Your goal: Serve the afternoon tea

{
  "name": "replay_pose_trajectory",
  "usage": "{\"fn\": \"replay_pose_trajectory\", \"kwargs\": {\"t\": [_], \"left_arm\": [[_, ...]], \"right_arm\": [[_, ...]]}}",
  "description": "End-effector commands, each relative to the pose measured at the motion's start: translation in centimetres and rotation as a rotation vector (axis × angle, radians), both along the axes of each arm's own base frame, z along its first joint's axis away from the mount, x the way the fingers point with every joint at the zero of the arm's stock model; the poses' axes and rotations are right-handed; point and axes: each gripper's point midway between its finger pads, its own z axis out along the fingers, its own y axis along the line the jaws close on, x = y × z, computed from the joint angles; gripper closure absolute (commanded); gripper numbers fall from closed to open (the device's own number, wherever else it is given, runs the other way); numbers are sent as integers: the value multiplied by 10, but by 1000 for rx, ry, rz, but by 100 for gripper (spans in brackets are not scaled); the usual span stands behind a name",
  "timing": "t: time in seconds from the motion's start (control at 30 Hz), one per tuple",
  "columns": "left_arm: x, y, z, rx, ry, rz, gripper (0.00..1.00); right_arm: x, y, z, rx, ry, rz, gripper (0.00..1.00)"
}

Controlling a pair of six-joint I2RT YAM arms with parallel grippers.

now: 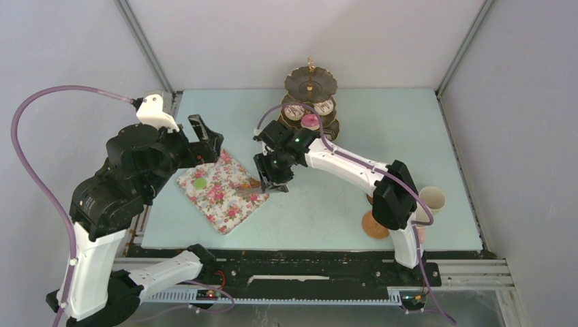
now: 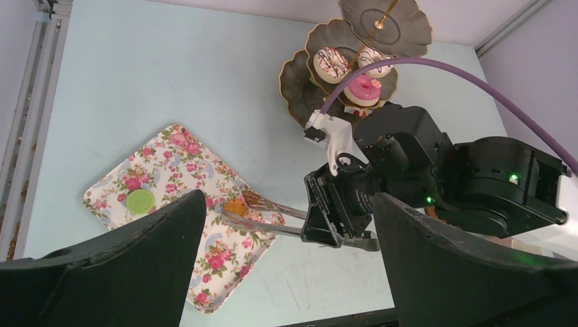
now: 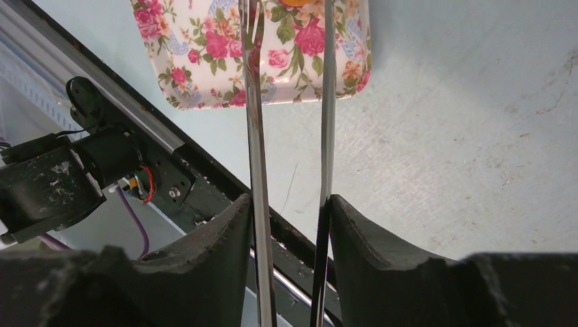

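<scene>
Orange cake piece (image 2: 235, 205) lay near the floral tray's (image 2: 170, 163) right corner, my half-closed tongs (image 3: 253, 136) straddling it (right gripper (image 3: 290, 211) pinching them), left gripper (image 2: 286, 197) gaping, empty.

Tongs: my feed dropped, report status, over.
Left fingers open, holding nothing. Right fingers shut on tongs, tips either side of orange cake on floral tray. Green cake well apart, nothing blocking.

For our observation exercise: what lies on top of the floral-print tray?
A green round piece and an orange piece lie on the floral-print tray; the tongs in the right gripper straddle the orange one. A left-arm finger hides its near edge.
</scene>
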Motion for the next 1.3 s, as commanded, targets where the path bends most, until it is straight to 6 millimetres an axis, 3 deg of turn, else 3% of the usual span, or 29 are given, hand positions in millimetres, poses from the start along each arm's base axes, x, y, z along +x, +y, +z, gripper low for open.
{"fn": "replay_pose_trajectory", "kwargs": {"t": [0.0, 0.57, 1.27], "left_arm": [[0, 0, 9, -4, -30, -4, 0], [1, 0, 7, 0, -27, -1, 0], [0, -1, 9, -10, -29, -5, 0]], "right_arm": [[8, 9, 10, 8, -51, 13, 53], [0, 9, 4, -85, -108, 79, 53], [7, 14, -1, -72, -106, 80, 56]]}}
